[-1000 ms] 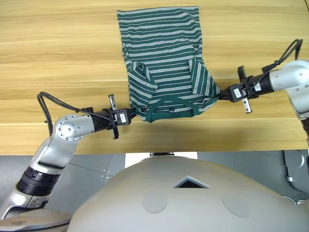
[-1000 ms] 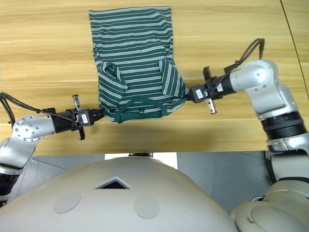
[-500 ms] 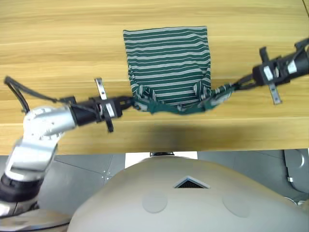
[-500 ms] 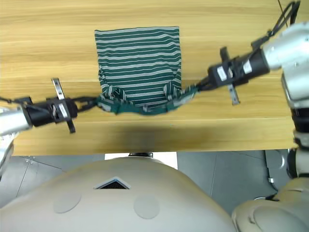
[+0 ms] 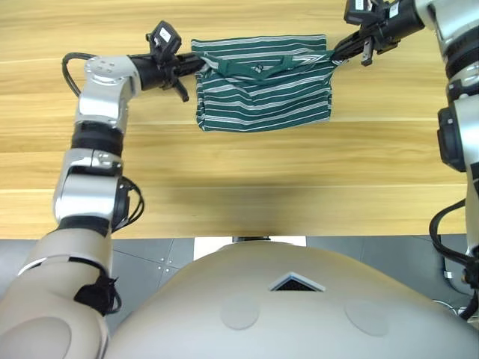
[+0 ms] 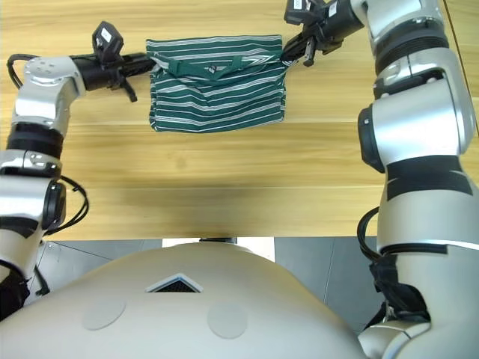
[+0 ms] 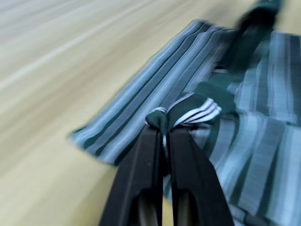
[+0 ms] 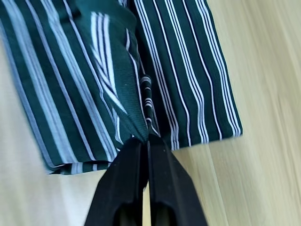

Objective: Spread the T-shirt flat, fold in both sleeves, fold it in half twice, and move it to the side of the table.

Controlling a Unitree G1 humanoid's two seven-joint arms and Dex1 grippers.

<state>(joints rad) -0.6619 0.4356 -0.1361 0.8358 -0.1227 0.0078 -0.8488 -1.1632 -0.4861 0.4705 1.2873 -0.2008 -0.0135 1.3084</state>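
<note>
The green T-shirt with white stripes lies folded in half on the wooden table, collar edge now at the far side over the hem. My left gripper is shut on the shirt's far left corner, seen close in the left wrist view, where the left gripper pinches a bunched bit of the T-shirt. My right gripper is shut on the far right corner. The right wrist view shows the right gripper clamping a fold of the T-shirt.
Bare wood lies all around the shirt, with wide free room between it and the table's near edge. Grey floor shows below that edge.
Both grippers have carried the shirt's near collar edge up and away over the rest, folding the shirt in half. The arms are now stretched far out over the table.
</note>
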